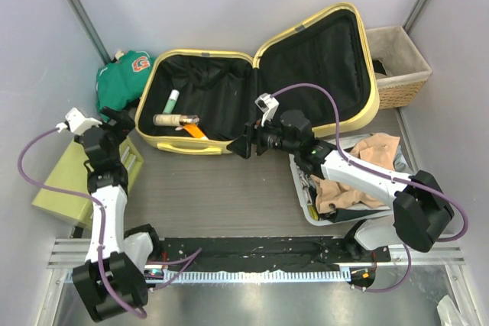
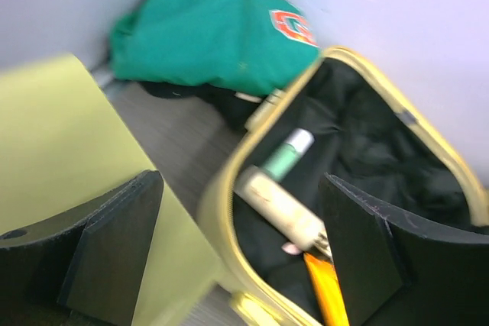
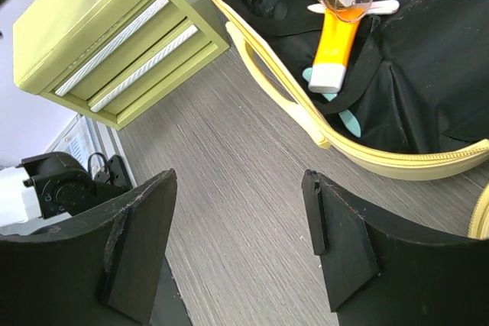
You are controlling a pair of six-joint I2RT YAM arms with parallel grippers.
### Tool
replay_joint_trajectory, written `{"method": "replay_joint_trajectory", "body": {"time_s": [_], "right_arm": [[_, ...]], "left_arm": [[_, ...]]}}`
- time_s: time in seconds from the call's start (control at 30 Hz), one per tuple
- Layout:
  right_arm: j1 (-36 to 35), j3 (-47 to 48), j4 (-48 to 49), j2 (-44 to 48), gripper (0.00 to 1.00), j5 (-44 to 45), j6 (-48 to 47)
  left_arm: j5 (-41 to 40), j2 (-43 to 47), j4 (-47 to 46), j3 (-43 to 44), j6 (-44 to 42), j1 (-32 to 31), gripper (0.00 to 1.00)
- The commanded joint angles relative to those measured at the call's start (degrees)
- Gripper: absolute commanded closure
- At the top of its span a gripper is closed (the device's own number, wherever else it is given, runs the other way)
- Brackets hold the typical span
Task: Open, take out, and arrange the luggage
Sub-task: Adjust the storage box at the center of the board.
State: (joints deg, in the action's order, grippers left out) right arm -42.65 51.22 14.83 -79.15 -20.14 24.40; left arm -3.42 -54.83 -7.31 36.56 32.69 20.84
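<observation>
From above and behind my bases, the top camera looks down on the whole worktop (image 1: 229, 188). My left wrist camera peers close past my left claw (image 2: 241, 181) into the luggage (image 2: 382, 150); the right one looks past my right claw (image 3: 238, 177) at its near rim. All share the orange tube (image 1: 196, 132).

Luggage: open, lying flat on the surface

The luggage (image 1: 221, 101) is a large pale yellow hard-shell suitcase with rounded corners, unzipped and spread in two halves at the far middle of the surface, close to the back wall. Both halves face up and show black fabric lining, creased and loose in the left half. The left half lies square to the near edge, its near wall carrying a pale yellow handle (image 3: 267, 80). The right half joins it along the hinge side and is set at an angle, its far corner pointing toward the back right. A zip edge runs round each rim.
</observation>
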Motion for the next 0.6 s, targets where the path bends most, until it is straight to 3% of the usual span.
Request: {"method": "replay_joint_trajectory", "body": {"time_s": [0.0,0.13,0.27,0.3,0.4,0.57], "right_arm": [[-0.7,1.1,2.8,1.8,0.25,-0.3,0.4],[-0.9,2.1,3.6,0.8,0.24,-1.4,0.2],[-1.1,6.9,5.1,-3.2,0.2,-4.1,-0.3],[-1.2,8.6,4.8,-6.8,0.2,-5.6,-0.8],[-2.3,16.1,3.2,-16.1,0.19,-7.2,-1.7],[-4.3,34.8,-0.7,-31.0,0.19,-10.9,-2.2]], "left_arm": [[-0.7,2.3,11.3,-8.5,6.3,-4.6,0.11],[-2.6,5.4,15.9,-5.8,4.5,-6.3,0.11],[-9.2,8.6,25.9,4.7,2.6,-6.3,0.09],[-15.8,8.9,31.3,6.6,2.3,-6.3,0.07],[-24.8,10.5,38.2,11.9,0.7,-6.3,0.0],[-30.0,10.6,43.8,16.3,-0.3,-4.2,0.0]]}}
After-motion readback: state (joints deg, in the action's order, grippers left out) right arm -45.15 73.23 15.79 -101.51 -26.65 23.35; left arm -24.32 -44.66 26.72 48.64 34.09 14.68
